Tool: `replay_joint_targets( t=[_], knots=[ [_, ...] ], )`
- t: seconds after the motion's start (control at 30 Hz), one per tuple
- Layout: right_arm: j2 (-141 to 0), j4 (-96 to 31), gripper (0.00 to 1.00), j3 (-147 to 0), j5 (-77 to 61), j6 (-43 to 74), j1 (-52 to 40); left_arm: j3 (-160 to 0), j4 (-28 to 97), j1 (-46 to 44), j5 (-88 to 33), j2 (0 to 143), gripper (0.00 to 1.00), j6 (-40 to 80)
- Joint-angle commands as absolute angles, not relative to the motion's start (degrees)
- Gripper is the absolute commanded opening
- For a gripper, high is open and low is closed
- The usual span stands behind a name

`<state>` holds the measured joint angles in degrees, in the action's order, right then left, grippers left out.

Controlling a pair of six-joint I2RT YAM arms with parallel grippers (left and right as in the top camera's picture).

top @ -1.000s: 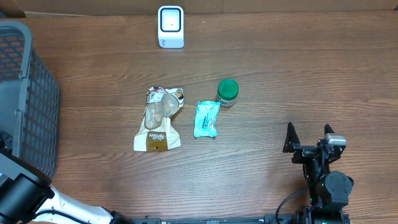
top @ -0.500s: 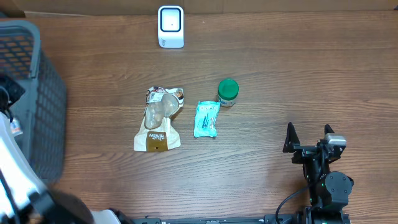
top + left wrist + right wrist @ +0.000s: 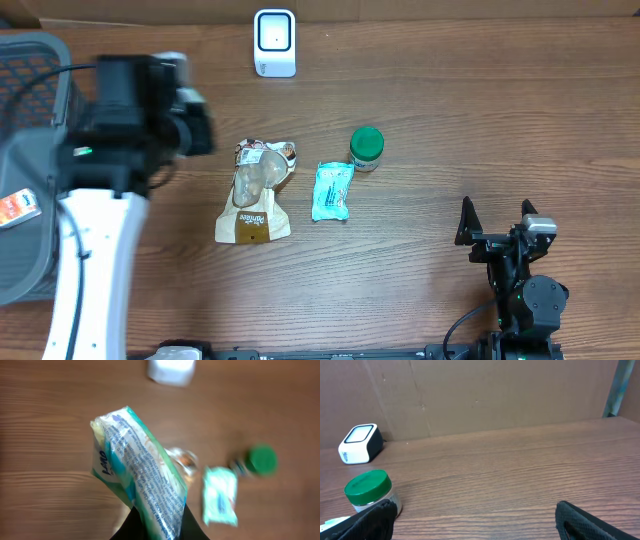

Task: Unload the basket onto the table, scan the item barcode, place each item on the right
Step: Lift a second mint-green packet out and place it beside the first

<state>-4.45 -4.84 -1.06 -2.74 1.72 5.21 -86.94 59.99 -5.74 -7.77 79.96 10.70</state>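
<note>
One packet is clamped by its end in my left gripper, held above the table short of the scanner, presumably to be laid down there; my right gripper rests wide open, empty.

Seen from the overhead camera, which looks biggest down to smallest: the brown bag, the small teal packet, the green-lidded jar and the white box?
Largest: brown bag.
Next: white box and teal packet, too alike to rank.
Smallest: green-lidded jar.
</note>
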Motion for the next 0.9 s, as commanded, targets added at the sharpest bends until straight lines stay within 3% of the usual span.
replay_joint_targets(
  t=[0.0,0.2,0.67,0.73,0.8,0.87],
  knots=[
    [-4.1,-4.7,1.00,-0.5,-2.6,1.7,5.4,-84.8,59.7,-13.3,-6.1,82.0,0.04,10.7],
    [-4.1,-4.7,1.00,-0.5,-2.6,1.7,5.4,-83.6,58.9,-23.4,-1.0,90.2,0.04,10.7],
    [-4.1,-4.7,1.00,-0.5,-2.6,1.7,5.4,-83.6,55.9,-30.0,-0.9,105.7,0.05,10.7],
    [-4.1,-4.7,1.00,-0.5,-2.6,1.7,5.4,-83.6,55.3,-30.0,-0.9,105.9,0.18,10.7],
    [-4.1,-4.7,1.00,-0.5,-2.6,1.7,5.4,-83.6,54.2,-30.0,-0.9,105.9,0.40,10.7],
    [-4.1,-4.7,1.00,-0.5,-2.6,1.7,5.4,-83.7,53.2,-30.0,-0.9,105.9,0.50,10.7]
  ],
)
